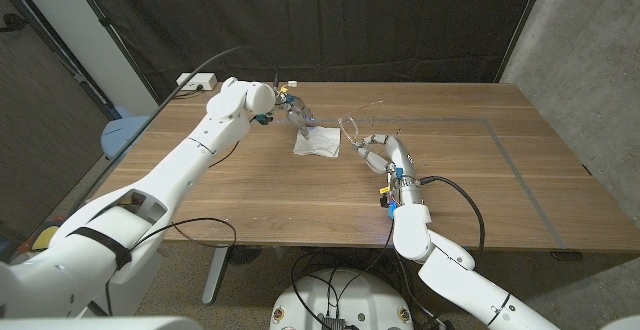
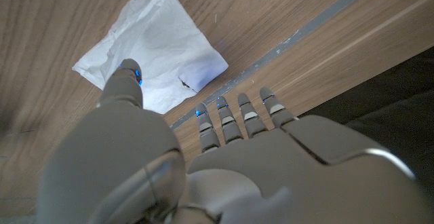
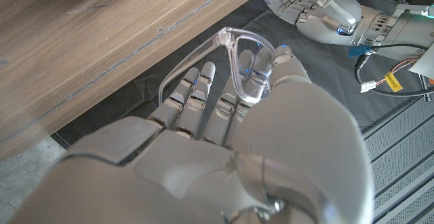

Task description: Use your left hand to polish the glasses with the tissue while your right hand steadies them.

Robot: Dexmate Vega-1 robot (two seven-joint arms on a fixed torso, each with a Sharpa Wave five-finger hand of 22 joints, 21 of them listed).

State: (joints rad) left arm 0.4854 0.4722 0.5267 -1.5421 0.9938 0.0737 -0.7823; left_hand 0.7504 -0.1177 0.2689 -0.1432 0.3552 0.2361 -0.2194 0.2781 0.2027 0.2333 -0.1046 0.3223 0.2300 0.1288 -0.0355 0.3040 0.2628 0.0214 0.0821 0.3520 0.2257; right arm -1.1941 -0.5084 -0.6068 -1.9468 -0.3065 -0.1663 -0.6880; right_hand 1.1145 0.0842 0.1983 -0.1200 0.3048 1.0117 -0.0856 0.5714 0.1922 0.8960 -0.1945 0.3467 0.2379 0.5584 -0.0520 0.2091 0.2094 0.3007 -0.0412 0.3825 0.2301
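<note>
Wooden table (image 1: 470, 185), two hands over it.
We hold glasses (image 3: 245, 61) in our right hand (image 1: 372, 153); our left hand (image 1: 296, 116), fingers apart, holding nothing, hovers above the tissue (image 1: 318, 141).

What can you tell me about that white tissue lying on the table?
The tissue is a thin, white, crumpled sheet, roughly square, lying flat on the wooden table near its middle. In the left wrist view one finger of the left hand reaches over its edge; whether it touches is unclear. The glasses sit just beside it, held by the right hand.
</note>
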